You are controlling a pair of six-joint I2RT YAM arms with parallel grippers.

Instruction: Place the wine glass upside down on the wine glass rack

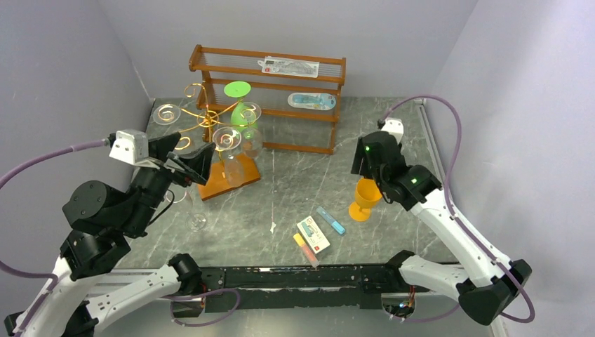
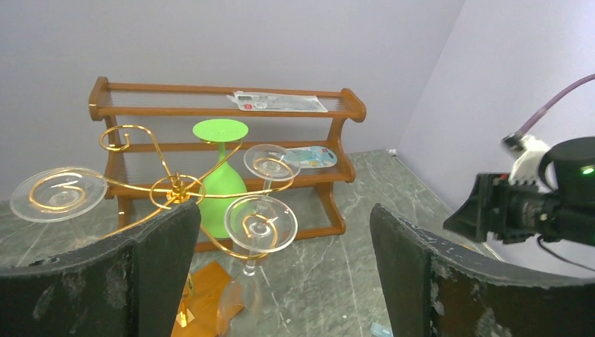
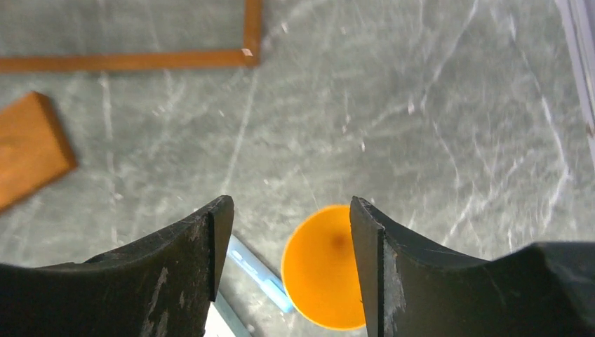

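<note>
The gold wire rack (image 1: 208, 119) stands on its brown wooden base (image 1: 231, 184) at the back left. Three clear glasses (image 1: 167, 112) (image 1: 226, 139) and a green one (image 1: 238, 105) hang upside down on it. In the left wrist view the rack (image 2: 179, 189) lies just ahead. An orange wine glass (image 1: 365, 198) stands upright on the table at the right. My right gripper (image 1: 373, 177) is open right above it. In the right wrist view the glass's mouth (image 3: 319, 270) sits below the gripper (image 3: 291, 232), partly under the right finger. My left gripper (image 1: 193, 165) (image 2: 284, 260) is open and empty beside the rack.
A two-tier brown wooden shelf (image 1: 270, 98) with packets on it stands behind the rack. A small card box (image 1: 313, 234), a blue stick (image 1: 330, 220) and a yellow-pink stick (image 1: 305, 247) lie near the front. A clear glass (image 1: 197, 219) stands by the left arm.
</note>
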